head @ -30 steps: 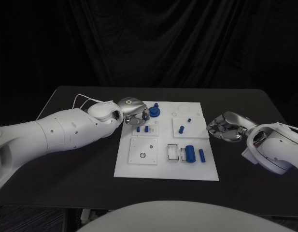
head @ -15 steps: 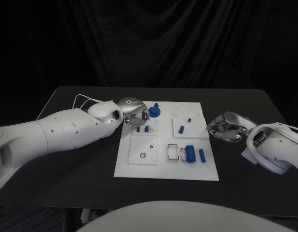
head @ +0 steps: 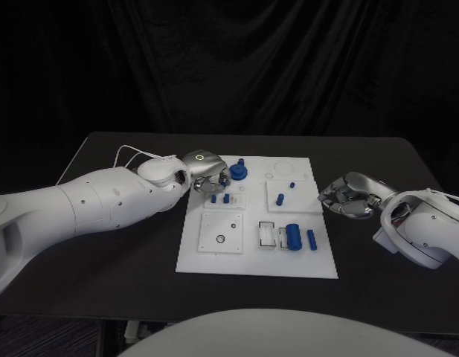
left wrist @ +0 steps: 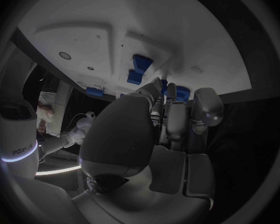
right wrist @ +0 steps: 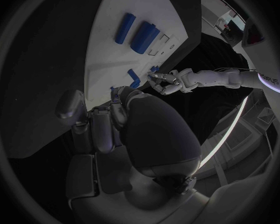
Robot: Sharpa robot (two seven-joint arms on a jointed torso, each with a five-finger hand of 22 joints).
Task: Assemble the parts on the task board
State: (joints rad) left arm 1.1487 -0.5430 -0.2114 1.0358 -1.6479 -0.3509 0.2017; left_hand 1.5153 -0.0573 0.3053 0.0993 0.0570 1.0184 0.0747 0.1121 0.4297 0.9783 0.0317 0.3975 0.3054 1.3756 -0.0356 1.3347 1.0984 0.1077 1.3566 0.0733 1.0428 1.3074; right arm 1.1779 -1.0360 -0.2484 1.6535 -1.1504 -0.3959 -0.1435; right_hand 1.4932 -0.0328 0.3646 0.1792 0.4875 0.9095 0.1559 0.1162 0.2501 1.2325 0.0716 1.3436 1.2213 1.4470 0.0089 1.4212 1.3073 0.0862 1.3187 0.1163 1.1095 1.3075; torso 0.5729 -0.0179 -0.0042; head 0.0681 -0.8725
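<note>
Worktop: black, fills the lower middle of the head view and carries everything.
Task board: white plate at centre frame, flat and stiff by the look of it; it should stay put under light pressing.
Left robot hand: at the upper left corner of the board, fingers curled down beside a blue piece; whether it pinches that piece I cannot tell.
Right robot hand: just off the board's right edge at mid height, fingers curled in toward the palm with nothing seen in them.
Round blue part: upper left of the board, beside the left robot hand, a knob standing up from it; likely rigid plastic, light, best taken around its rim.
Thick blue cylinder: lower right of the board, lying on its side; smooth, may roll, so grip across its middle.
Thin blue rod: right of the cylinder; slim and easy to let slip, a fingertip pinch at mid-length looks safest.
Blue peg: right of centre, on a raised white tile.
Small blue pegs: left of centre, a pair standing close together.
Writing: no brand or label on the board or parts is readable.
</note>
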